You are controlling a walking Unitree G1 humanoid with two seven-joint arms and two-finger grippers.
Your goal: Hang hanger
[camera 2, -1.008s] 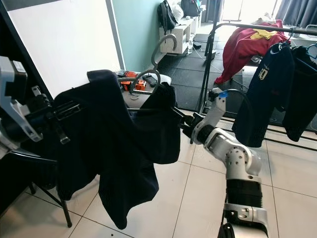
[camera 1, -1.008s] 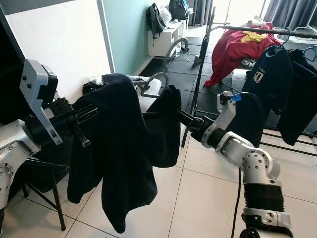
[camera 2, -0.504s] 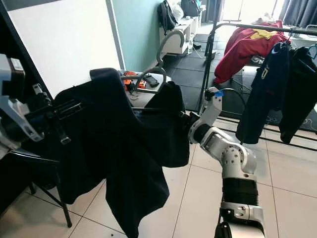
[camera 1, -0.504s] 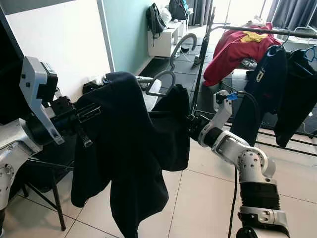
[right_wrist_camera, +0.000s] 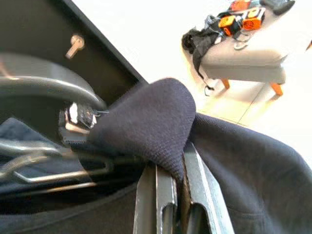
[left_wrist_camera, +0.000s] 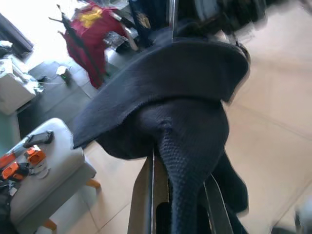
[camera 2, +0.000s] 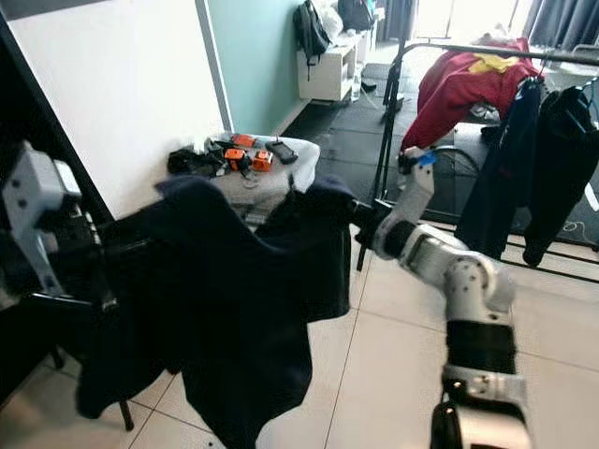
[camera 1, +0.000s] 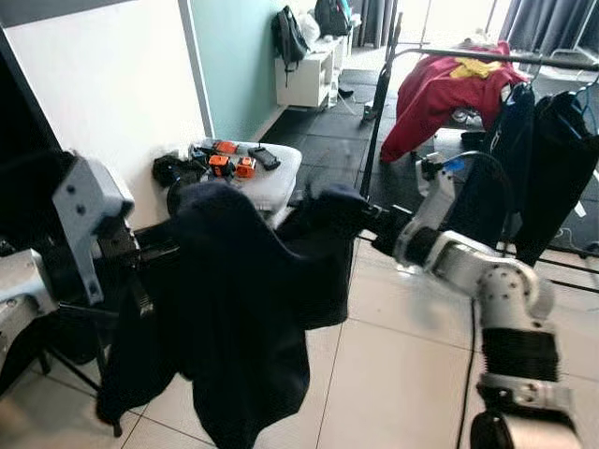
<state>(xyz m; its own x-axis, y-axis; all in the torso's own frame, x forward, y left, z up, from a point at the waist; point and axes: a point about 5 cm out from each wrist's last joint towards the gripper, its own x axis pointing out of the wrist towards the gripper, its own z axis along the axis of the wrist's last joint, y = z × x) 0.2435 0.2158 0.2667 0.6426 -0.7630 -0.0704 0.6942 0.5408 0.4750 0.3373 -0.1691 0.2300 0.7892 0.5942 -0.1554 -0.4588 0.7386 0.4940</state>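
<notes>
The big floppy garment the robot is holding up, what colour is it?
Dark navy blue, a plain knitted garment, held between both grippers. The right eye view shows it best.

Two head views look forward and down from above, side by side. Both take in the dark garment [camera 1: 234,309] stretched between the arms, the tiled floor [camera 1: 393,374], the grey stool [camera 2: 271,159] and the clothes rack [camera 1: 524,61] behind. Left wrist view sits very close, looking along its fingers [left_wrist_camera: 146,195] under the garment toward the rack and stool. Right wrist view is equally close, facing the opposite way, toward the white wall [right_wrist_camera: 146,34] and the same stool.
</notes>
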